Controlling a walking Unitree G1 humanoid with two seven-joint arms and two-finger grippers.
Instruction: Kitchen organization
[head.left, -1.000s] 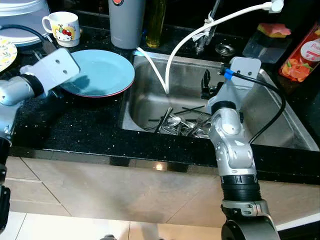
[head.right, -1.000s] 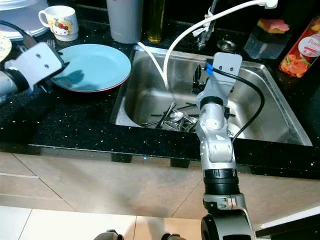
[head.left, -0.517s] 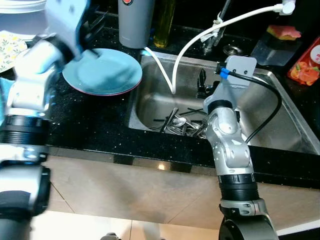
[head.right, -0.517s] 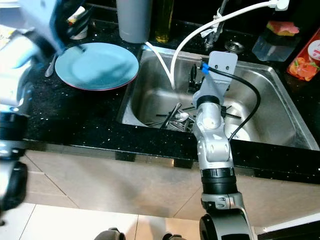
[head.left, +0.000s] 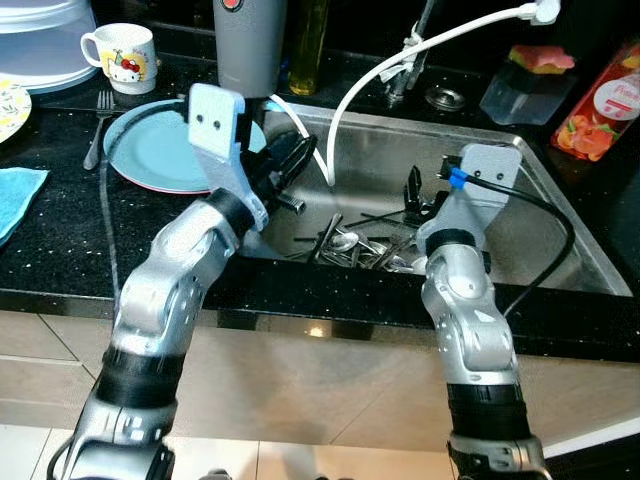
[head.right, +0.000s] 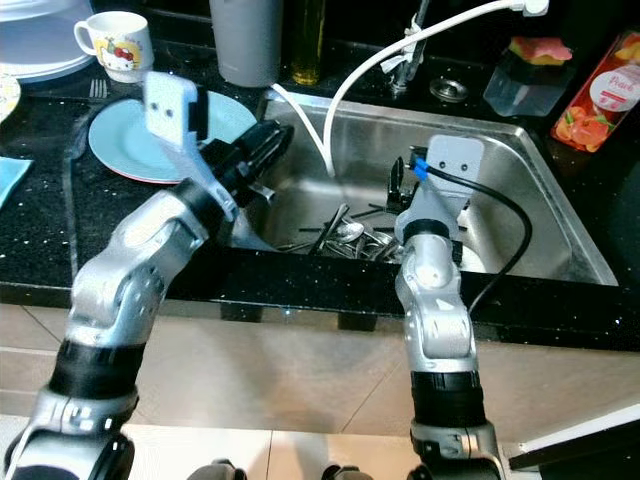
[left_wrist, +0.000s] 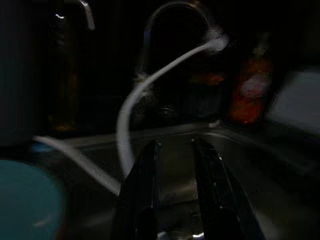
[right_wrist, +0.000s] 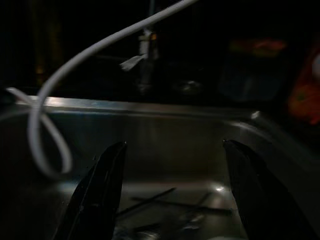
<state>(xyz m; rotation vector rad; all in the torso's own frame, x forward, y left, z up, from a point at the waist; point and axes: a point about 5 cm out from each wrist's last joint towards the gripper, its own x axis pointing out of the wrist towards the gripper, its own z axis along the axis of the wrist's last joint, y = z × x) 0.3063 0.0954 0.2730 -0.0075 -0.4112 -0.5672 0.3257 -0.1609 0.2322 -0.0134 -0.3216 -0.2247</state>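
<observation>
Both end effectors, left (head.left: 290, 160) and right (head.left: 412, 185), seemingly empty, over sink (head.left: 560, 215).

This is a home kitchen. A steel sink (head.left: 560, 215) is set into a black speckled desk (head.left: 70, 250), with cutlery (head.left: 355, 248) lying in its basin and a tap (head.left: 410, 60) at its back edge. A blue plate (head.left: 150, 150), a printed mug (head.left: 128, 57) and a fork (head.left: 97, 130) sit near the desk's back left corner.
</observation>
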